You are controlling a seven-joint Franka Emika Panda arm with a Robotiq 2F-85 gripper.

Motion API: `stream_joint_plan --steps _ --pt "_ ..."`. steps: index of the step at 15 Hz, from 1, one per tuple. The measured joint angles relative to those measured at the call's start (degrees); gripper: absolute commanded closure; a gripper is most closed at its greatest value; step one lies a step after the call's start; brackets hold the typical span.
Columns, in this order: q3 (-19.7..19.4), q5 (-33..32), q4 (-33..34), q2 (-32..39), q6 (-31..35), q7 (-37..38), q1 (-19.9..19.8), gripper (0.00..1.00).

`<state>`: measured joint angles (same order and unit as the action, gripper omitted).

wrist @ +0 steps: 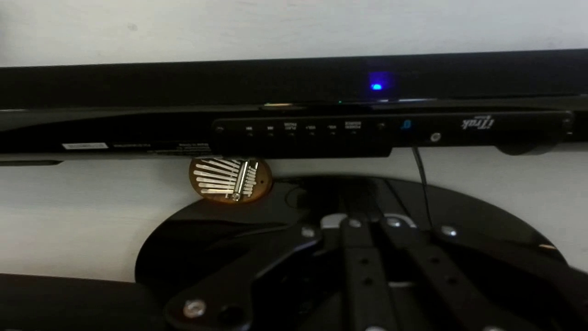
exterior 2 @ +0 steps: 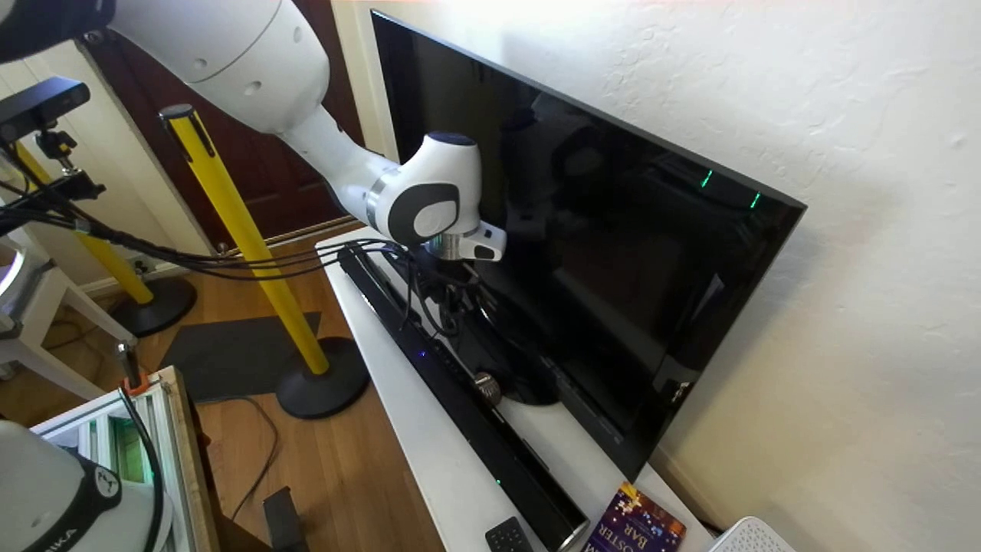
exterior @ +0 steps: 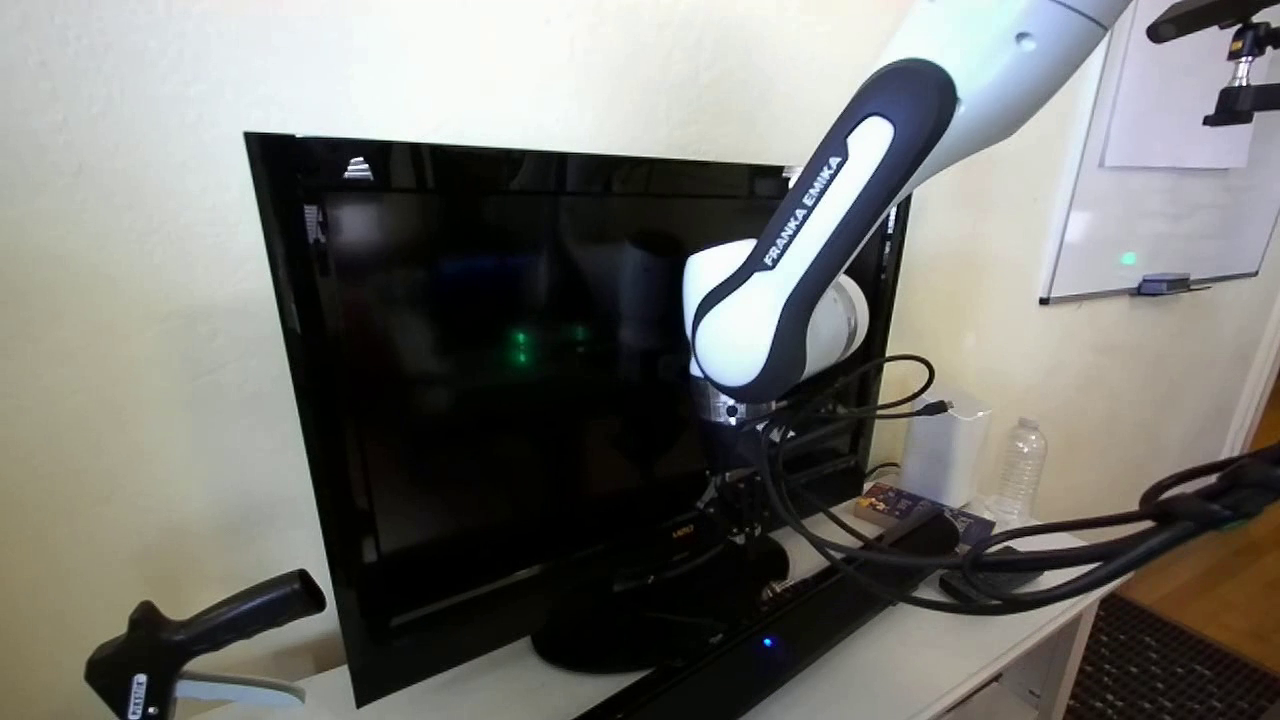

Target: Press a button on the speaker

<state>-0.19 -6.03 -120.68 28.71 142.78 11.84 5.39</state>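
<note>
On the white table (exterior: 900,655), in an exterior view, the speaker (exterior: 785,640) runs near left to far right, just nearer than the gripper (exterior: 743,530), whose dim jaws look clenched on nothing.

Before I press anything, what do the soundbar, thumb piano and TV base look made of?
Soundbar: likely plastic, mostly dull black with light streaks along an edge.
Thumb piano: brown body, perhaps wood, with a slight sheen; its silvery, shiny tines look metal.
TV base: glossy black with faint reflections; plastic or glass, the look leaves it open.
</note>
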Motion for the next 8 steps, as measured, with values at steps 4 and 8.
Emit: stream_joint_plan --steps 4,8 --pt "0.2 0.2 -2.1 -4.6 -2.2 -2.6 -0.6 0.53" --pt "1.4 4.0 -6.3 -9.7 -1.3 -10.6 -3.4 0.25"
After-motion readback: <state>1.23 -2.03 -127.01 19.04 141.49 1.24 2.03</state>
